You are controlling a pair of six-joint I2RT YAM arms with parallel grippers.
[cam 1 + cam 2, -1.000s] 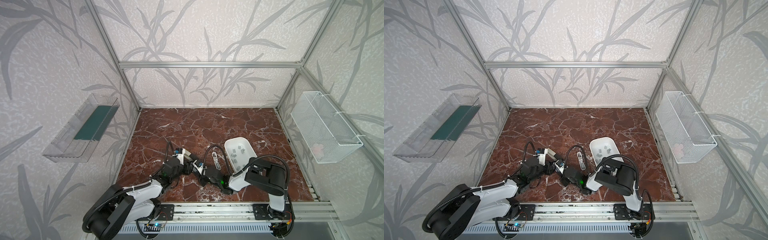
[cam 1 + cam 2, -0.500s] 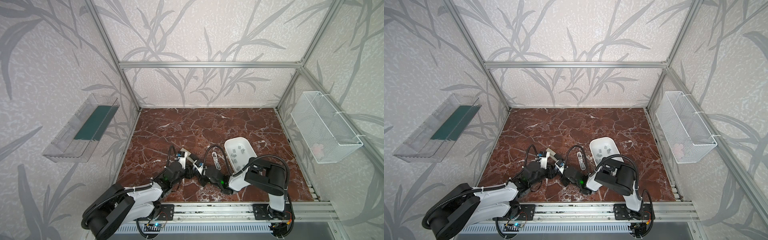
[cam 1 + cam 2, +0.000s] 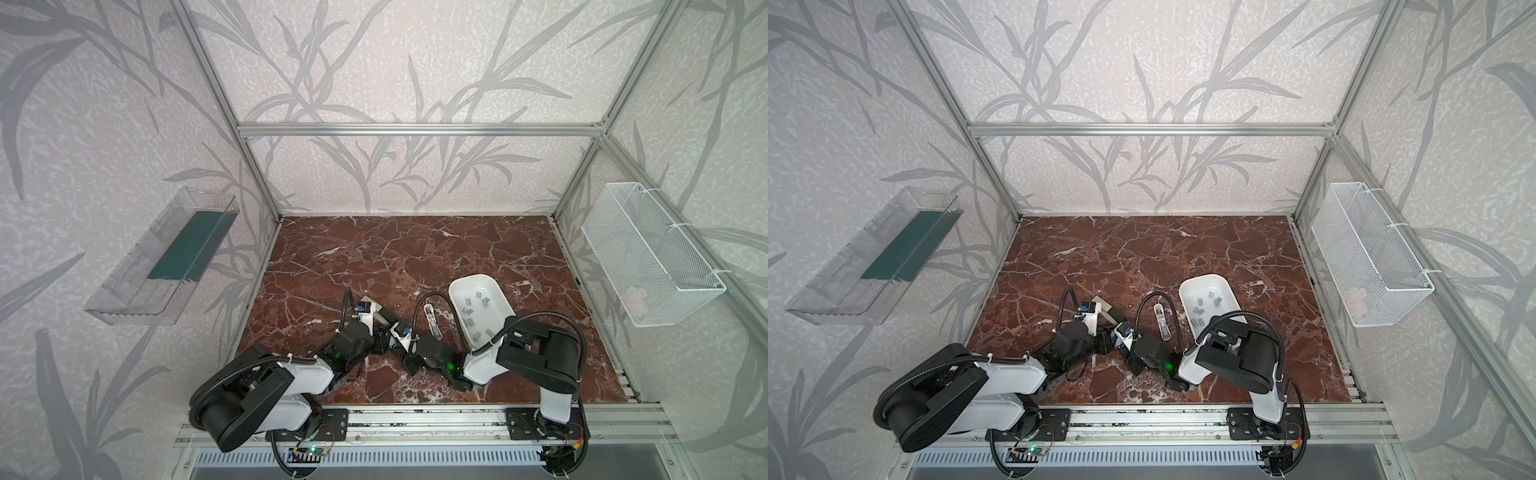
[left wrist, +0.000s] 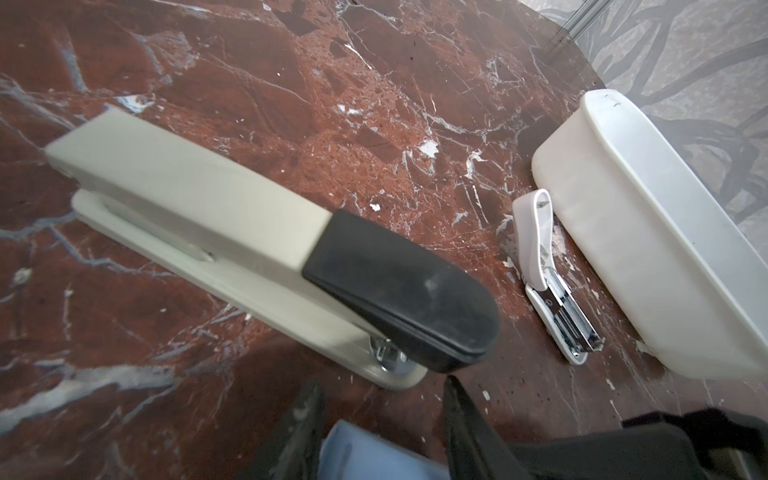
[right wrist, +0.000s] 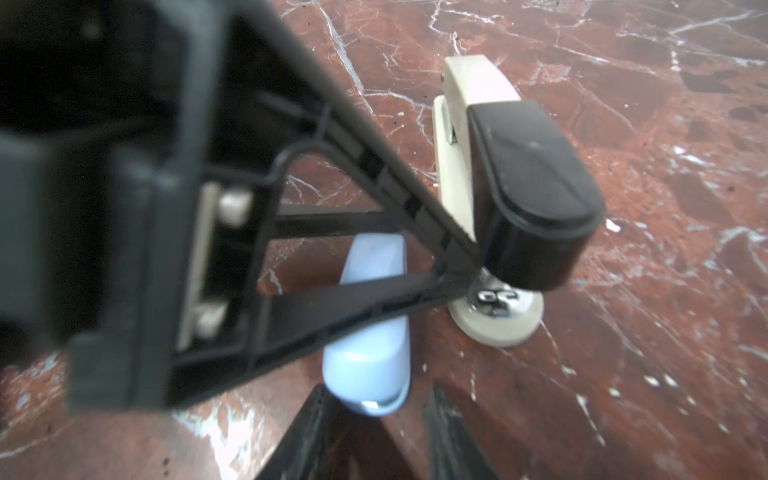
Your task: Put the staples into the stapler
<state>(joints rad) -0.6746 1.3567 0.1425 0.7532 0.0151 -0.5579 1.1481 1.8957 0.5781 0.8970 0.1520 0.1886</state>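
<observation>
A small light-blue stapler (image 5: 370, 361) lies low over the marble floor. My left gripper (image 4: 382, 384) is part open across it; the blue body (image 4: 374, 453) fills the gap between its fingers (image 5: 353, 301). The stapler's near end sits at the tips of my right gripper (image 5: 376, 390), which is open, with a gap on one side. The staples (image 3: 471, 309) (image 3: 1202, 309) lie loose in a white tray (image 3: 496, 318) (image 4: 623, 249). A small white stapler (image 3: 431, 322) (image 4: 552, 282) lies opened beside the tray, its metal channel showing.
A larger beige stapler with a black top (image 3: 376, 309) (image 4: 208, 216) (image 5: 519, 174) lies closed just beyond both grippers. A clear bin with a green pad (image 3: 183, 249) hangs on the left wall, a wire basket (image 3: 648, 257) on the right. The arm bases stand on the front rail (image 3: 415, 415).
My left gripper has moved down a little. The right arm has stayed in place.
</observation>
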